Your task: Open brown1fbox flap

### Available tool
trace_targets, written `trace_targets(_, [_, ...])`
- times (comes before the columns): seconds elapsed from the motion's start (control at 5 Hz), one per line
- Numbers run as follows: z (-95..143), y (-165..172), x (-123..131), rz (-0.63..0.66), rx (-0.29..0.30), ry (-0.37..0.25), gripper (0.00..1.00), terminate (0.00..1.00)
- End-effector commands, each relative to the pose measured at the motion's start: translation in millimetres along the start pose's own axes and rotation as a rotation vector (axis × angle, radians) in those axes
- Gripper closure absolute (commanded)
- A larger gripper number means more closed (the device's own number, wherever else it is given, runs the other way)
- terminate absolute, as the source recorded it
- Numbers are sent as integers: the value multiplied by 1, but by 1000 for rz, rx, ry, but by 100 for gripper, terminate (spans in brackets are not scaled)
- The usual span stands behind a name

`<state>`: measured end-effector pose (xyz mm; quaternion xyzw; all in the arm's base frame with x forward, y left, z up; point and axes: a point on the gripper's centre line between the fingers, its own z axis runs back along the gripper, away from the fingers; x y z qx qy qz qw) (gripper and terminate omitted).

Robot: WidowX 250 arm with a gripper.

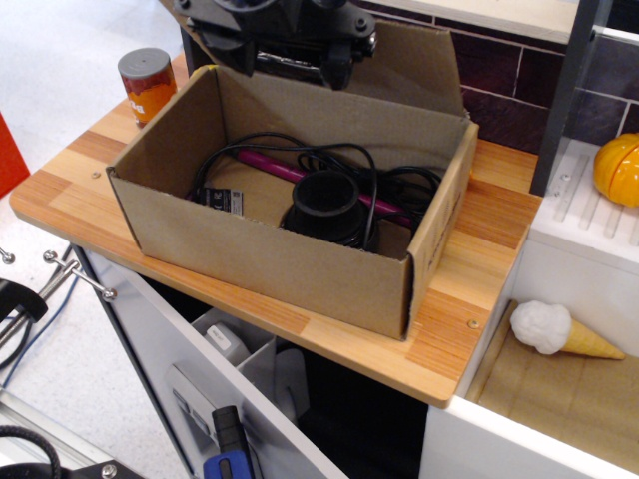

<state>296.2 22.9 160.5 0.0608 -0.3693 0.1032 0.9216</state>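
The brown1fbox (270, 249) stands on the wooden counter (479, 269), its top uncovered. Inside it lie black cables, a magenta rod (270, 167) and a black round part (324, 200). The flap (414, 60) stands roughly upright along the box's far edge, showing its plain brown inner side. My black gripper (288, 60) hangs above the far wall, just in front of the flap. Its two fingers (336, 68) are spread wide with nothing between them. I cannot tell whether they touch the flap.
An orange can (146, 85) stands at the counter's far left corner. A dark post (564, 90) and a purple brick wall lie behind. A toy ice cream cone (564, 334) and a yellow-orange fruit (619, 170) are at right. An open drawer (250, 369) sits below the counter.
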Motion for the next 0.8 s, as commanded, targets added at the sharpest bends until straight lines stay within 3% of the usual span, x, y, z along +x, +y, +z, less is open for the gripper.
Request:
trace_targets(0.0, [1,-28,52,-66,-45,-114,0,0])
trace_targets(0.4, [-9,-43,83,-92,-23,-164,0,0])
trace_targets(0.6, [-7,-49,76,-8,-4,-142,0,100])
